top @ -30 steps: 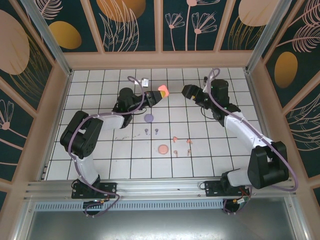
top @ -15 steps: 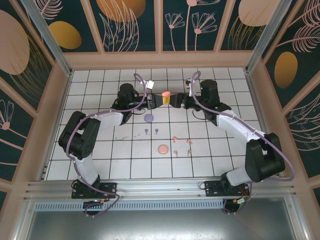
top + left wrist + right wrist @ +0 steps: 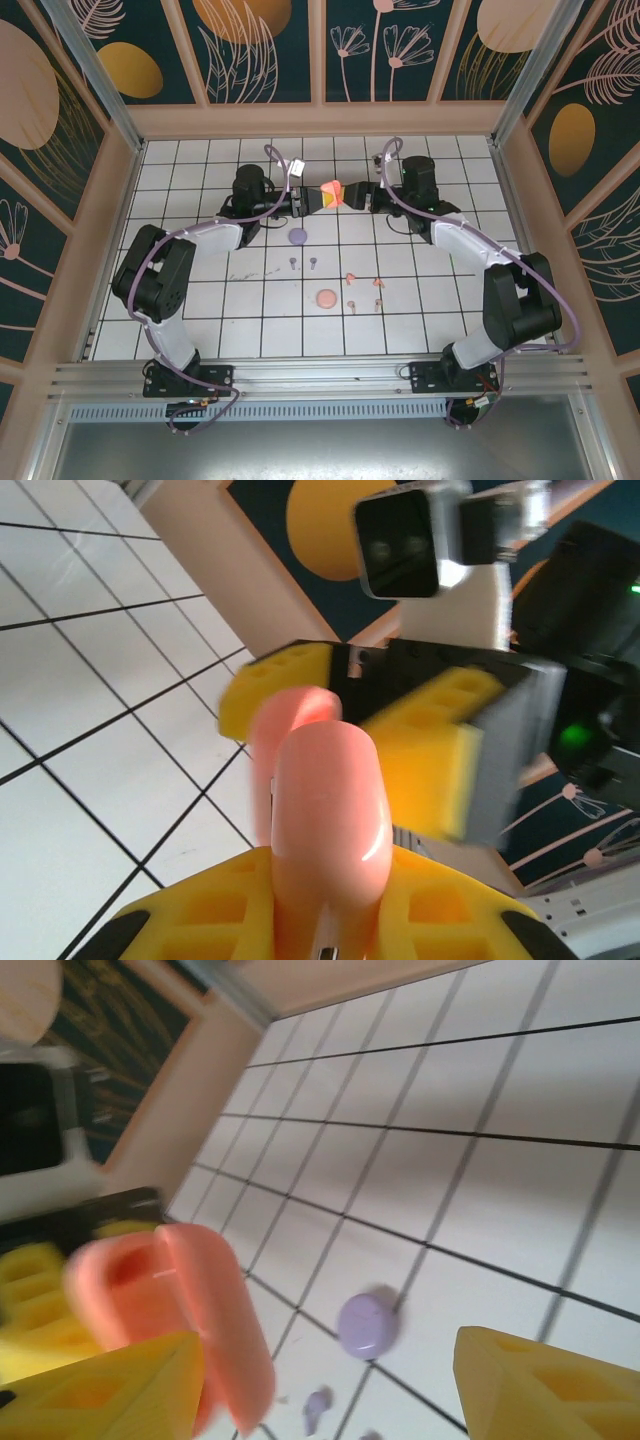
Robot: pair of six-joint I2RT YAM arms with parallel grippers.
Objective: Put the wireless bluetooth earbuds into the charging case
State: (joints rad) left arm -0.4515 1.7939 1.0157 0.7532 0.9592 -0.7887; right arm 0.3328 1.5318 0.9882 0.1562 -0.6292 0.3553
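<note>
**tilewatcher:** Right gripper (image 3: pixel 351 197) has swung in since a second ago. Now it's nose to nose with the left gripper (image 3: pixel 321 197), fingers spread either side of the pink charging case (image 3: pixel 332 190) and not pinching it.

**budcount:** yep. Front to back, mid-table: one pink disc (image 3: pixel 325 298), four salmon earbuds (image 3: pixel 349 278), two lilac earbuds (image 3: pixel 312 263), one lilac disc (image 3: pixel 297 237). Further back, the left gripper is clamped on the case, lid flipped open. Room-wise, the tiled table (image 3: pixel 200 300) runs wide and bare to the wooden side walls (image 3: pixel 110 230). The back wall (image 3: pixel 320 120) is not far behind the grippers.
</note>
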